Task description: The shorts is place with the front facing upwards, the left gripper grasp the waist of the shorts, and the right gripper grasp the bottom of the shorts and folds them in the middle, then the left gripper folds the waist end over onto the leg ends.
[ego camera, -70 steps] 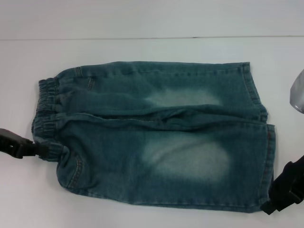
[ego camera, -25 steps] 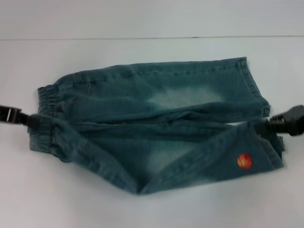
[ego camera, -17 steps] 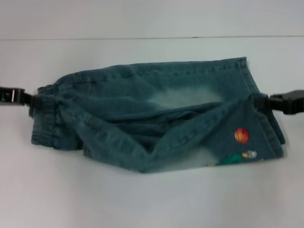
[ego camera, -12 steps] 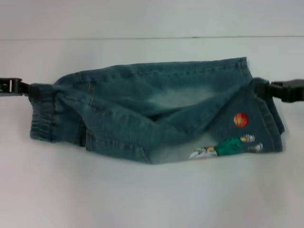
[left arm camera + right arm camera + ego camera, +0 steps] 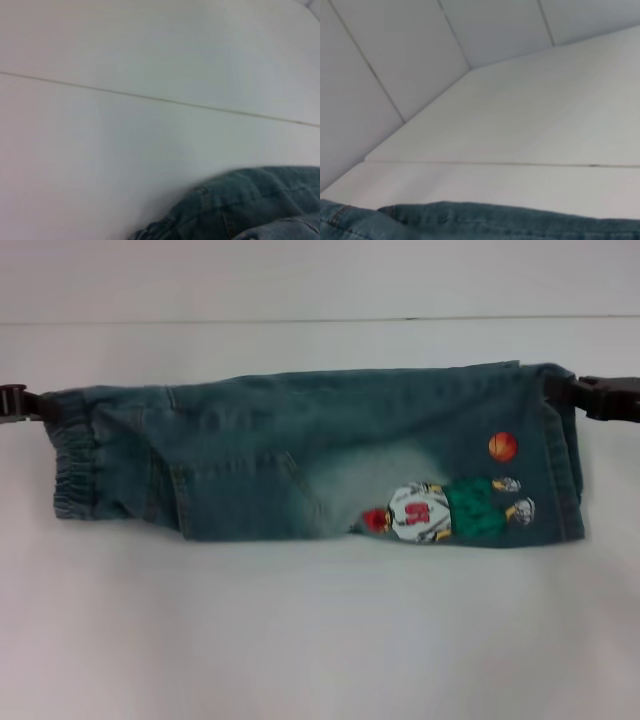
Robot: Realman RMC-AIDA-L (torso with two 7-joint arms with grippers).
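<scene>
The blue denim shorts lie folded lengthwise on the white table, one half laid over the other. The top layer shows a printed ball player and an orange ball near the leg end. My left gripper is at the far corner of the elastic waist, shut on the cloth. My right gripper is at the far corner of the leg hems, also shut on the cloth. A strip of the shorts' denim shows in the left wrist view. The right wrist view shows a denim edge.
The white table spreads wide in front of the shorts. A seam line runs across the surface behind them. The right wrist view shows tiled wall panels beyond the table's far edge.
Both grippers have carried the near half of the shorts up and away from me, laying it over the far half. The printed underside has turned face up.
</scene>
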